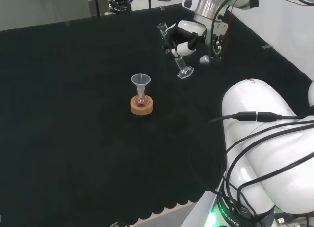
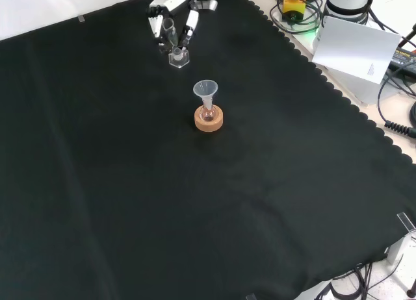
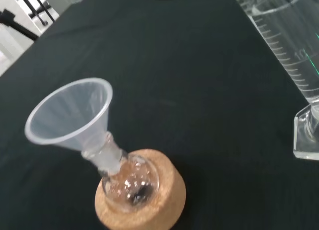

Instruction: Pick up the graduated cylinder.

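Note:
The graduated cylinder [image 1: 179, 61] is clear, with printed marks and a flat hexagonal foot. It leans in the head view, its top among the fingers of the black and white hand [image 1: 187, 32]. From the front, the hand [image 2: 170, 4] comes in at the top edge with its fingers curled down round the cylinder [image 2: 175, 48]. Whether the foot touches the cloth I cannot tell. The wrist view has the cylinder [image 3: 288, 50] close by, with its foot [image 3: 307, 135] beside the flask's stand.
A small round flask [image 1: 142, 101] with a clear funnel [image 1: 141, 81] in its neck sits on a cork ring [image 2: 208, 120], left of the cylinder in the head view. The arm's white links [image 1: 265, 138] stand at the right. Cables and boxes [image 2: 356, 47] lie beyond the cloth's scalloped edge.

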### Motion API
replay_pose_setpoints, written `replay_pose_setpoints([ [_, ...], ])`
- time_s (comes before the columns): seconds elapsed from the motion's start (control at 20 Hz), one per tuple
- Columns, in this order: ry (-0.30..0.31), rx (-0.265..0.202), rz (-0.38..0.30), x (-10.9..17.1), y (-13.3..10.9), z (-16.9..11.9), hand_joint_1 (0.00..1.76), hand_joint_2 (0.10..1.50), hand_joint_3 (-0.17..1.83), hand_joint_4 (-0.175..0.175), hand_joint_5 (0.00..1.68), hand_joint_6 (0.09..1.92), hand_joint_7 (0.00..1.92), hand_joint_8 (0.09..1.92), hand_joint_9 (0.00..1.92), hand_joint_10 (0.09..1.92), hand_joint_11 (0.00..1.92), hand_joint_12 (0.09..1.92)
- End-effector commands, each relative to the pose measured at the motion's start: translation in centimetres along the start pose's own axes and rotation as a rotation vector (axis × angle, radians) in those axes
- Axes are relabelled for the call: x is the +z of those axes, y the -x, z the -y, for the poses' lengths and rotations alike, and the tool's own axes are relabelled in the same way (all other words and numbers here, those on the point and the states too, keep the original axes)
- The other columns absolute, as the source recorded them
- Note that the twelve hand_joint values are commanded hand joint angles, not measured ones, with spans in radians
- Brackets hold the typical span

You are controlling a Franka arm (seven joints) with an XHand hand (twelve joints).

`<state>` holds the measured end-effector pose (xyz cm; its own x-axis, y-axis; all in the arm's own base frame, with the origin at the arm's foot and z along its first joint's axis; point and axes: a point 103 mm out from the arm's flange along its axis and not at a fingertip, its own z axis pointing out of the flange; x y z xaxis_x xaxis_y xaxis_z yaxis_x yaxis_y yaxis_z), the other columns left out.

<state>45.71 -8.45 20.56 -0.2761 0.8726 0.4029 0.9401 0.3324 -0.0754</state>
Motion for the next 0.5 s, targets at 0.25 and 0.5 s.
replay_pose_setpoints([
  [0.25, -0.112, 0.009, 0.115, -0.3, -2.6, 3.0, 1.12, 1.11, 0.00, -0.062, 1.00, 0.98, 1.22, 0.42, 1.51, 0.09, 1.38, 0.70],
  [0.5, -0.152, 0.007, 0.157, 0.1, -3.9, 4.3, 1.12, 1.11, 0.00, -0.060, 1.00, 0.98, 1.22, 0.41, 1.51, 0.09, 1.38, 0.70],
])
